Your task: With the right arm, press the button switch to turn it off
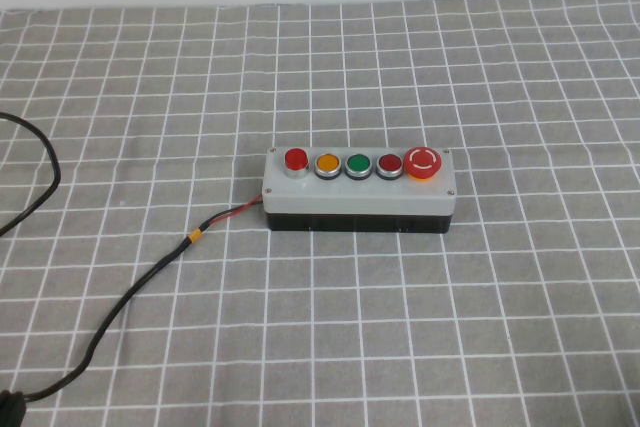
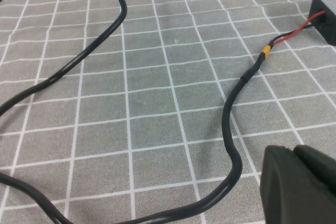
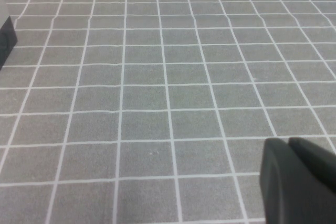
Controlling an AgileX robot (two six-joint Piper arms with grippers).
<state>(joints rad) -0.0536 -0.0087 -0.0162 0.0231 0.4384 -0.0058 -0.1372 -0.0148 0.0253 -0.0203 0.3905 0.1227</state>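
Button switch (image 1: 360, 190) just past table centre, untouched.
Rigid box (likely light, may skid): press straight down on a cap, no grasp. Cable (image 1: 120, 302) trails toward 8 o'clock. Left gripper (image 2: 302, 184) and right gripper (image 3: 299, 182) both look closed, well apart from it.

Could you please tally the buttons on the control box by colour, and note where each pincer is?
On the button switch:
Red buttons: 3 (two small, one large mushroom)
Orange button: 1
Green button: 1
Total: 5
Left pincer sits beside the cable; right pincer above bare cloth.
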